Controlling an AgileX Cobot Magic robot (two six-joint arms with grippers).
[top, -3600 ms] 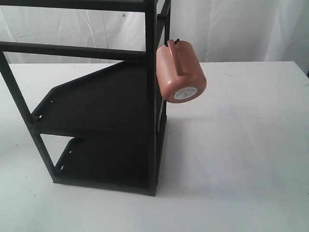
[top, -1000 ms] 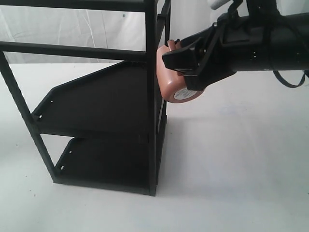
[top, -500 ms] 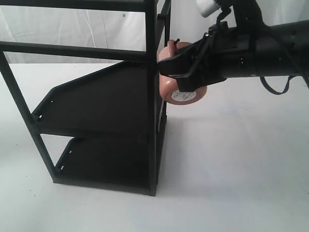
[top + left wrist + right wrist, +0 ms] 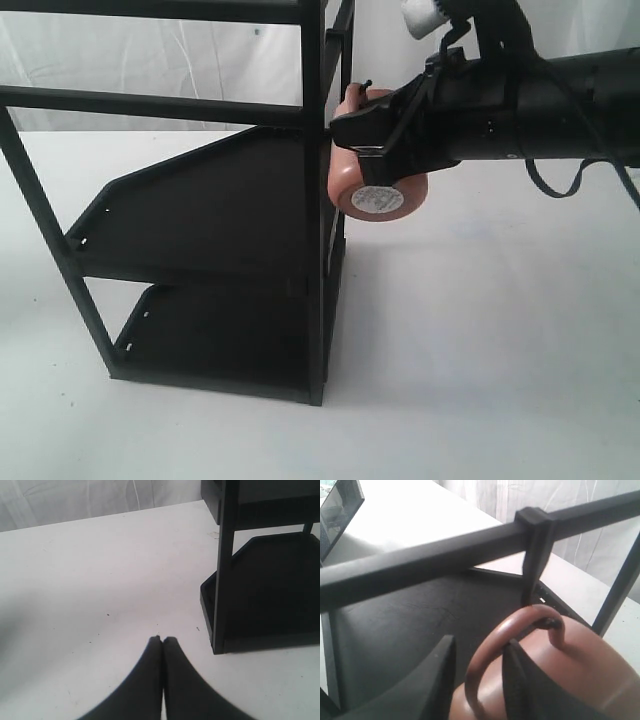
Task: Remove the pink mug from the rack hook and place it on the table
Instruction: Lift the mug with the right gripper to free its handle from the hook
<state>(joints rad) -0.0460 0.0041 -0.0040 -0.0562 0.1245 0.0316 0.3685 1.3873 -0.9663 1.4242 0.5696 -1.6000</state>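
**Exterior view.** The mug (image 4: pixel 348 186) hangs by its handle from the hook (image 4: pixel 368 84) on the right side of the rack (image 4: pixel 200 215). It hangs just beside the rack's front post (image 4: pixel 312 300), about level with the higher of the two visible shelves. The mug is tilted, with its base and round white sticker (image 4: pixel 379 198) turned down and toward the camera. It is well above the table (image 4: pixel 500 350). The right gripper (image 4: pixel 348 132) reaches in from the side away from the rack and lies across the upper half of the mug, its fingertips close to the post.

**Right wrist view.** The handle (image 4: pixel 487 645) loops over the hook (image 4: pixel 547 623), which sits just below the rack's horizontal bar (image 4: pixel 420 560). The right gripper (image 4: pixel 479 646) is partly open, its two dark fingers straddling one strand of the handle. One finger (image 4: pixel 440 675) lies outside the loop, and a narrow strip of dark shelf shows between it and the handle. The other finger (image 4: pixel 517 680) appears within the loop's outline, against the mug (image 4: pixel 590 670). No clamped hold on the mug is visible.

**Left wrist view.** The left gripper (image 4: pixel 161 640) is closed, its fingertips pressed together with nothing between them. It is over the bare table (image 4: pixel 75 580), near the foot of the rack (image 4: pixel 265 585) and apart from it.
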